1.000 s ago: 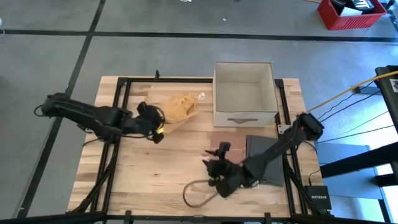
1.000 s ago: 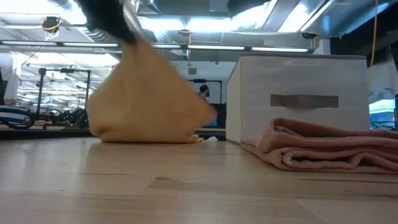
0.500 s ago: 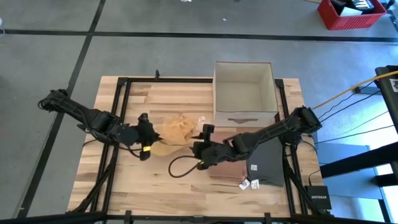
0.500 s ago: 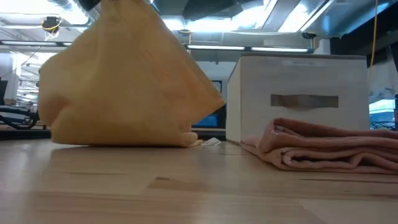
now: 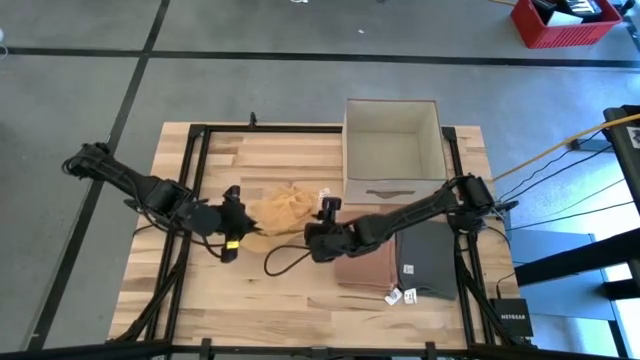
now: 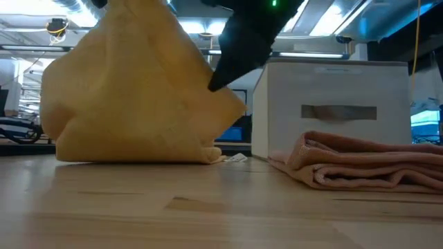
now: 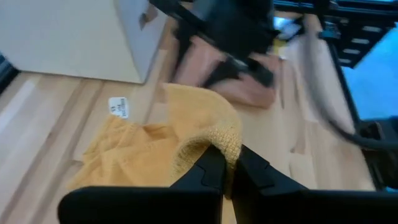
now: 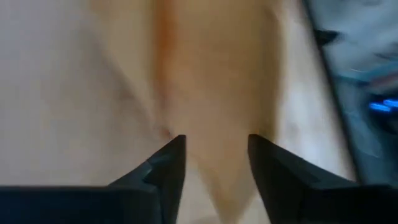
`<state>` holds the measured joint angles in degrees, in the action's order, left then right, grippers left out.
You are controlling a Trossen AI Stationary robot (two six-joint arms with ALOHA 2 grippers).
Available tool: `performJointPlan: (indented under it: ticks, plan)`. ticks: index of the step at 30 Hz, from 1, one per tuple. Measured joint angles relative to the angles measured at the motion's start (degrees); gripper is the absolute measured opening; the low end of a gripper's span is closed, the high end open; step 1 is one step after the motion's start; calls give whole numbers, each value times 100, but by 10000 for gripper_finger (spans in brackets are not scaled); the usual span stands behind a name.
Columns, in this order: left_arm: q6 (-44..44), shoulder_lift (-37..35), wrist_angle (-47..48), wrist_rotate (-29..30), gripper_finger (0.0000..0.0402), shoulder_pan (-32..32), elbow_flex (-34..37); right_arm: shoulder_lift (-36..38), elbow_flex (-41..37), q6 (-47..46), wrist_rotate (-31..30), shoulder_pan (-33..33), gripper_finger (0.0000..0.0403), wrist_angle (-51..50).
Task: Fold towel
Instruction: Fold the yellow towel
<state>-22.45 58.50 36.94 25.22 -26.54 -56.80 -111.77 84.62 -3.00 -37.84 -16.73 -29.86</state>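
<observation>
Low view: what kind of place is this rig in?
Probably an open industrial lab or workshop, not a home. The low view shows exposed ceiling light strips and equipment racks behind the wooden table; the high view shows grey concrete floor with black taped lines and a red crate.

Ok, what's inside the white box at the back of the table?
From above, the white box shows only its bare floor and walls; the strip under its near wall is hidden.
</observation>
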Motion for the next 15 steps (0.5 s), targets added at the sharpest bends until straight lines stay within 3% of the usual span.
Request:
performJointPlan:
  ticks: [3, 8, 11, 15]
  plan:
    - [-12, 0, 20, -46, 7, -110, 0, 0, 10, -64, -188, -15, 126, -182]
    - [-138, 0, 30, -46, 7, -174, 0, 164, 230, -274, 188, -260, 100, -494]
    - [-232, 14, 48, -84, 7, -174, 0, 284, 291, -408, 231, -340, 117, -439]
    - [-261, 68, 58, -167, 7, -213, 2, 289, 258, -456, 316, -351, 175, -609]
